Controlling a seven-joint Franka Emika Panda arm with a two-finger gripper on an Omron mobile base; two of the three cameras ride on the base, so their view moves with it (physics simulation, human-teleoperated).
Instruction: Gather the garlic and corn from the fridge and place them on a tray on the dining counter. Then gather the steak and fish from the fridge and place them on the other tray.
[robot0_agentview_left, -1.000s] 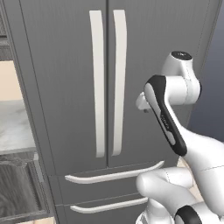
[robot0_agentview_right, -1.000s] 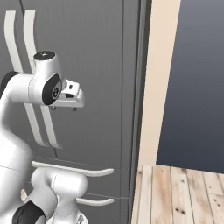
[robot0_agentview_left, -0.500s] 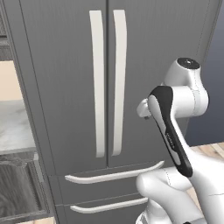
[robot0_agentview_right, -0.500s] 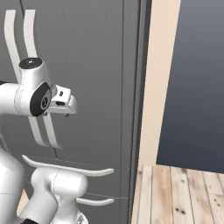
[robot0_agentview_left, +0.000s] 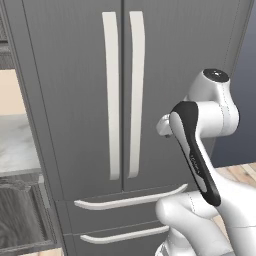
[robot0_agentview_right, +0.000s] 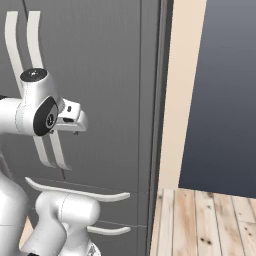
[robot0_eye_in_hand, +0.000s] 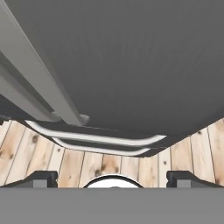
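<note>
At the left, the fridge (robot0_agentview_left: 80, 100) stands with both doors shut, and its two long pale handles (robot0_agentview_left: 123, 95) run down side by side near the middle seam. Under them the two drawers (robot0_agentview_left: 125, 210) are shut too. The gripper (robot0_eye_in_hand: 113, 176) hangs close in front of the right door, not touching it, with its fingers (robot0_eye_in_hand: 41, 178) spread wide and nothing between them. Right of the fridge's edge comes a beige wall strip (robot0_agentview_right: 181, 95), then open wooden floor (robot0_agentview_right: 210, 220).
</note>
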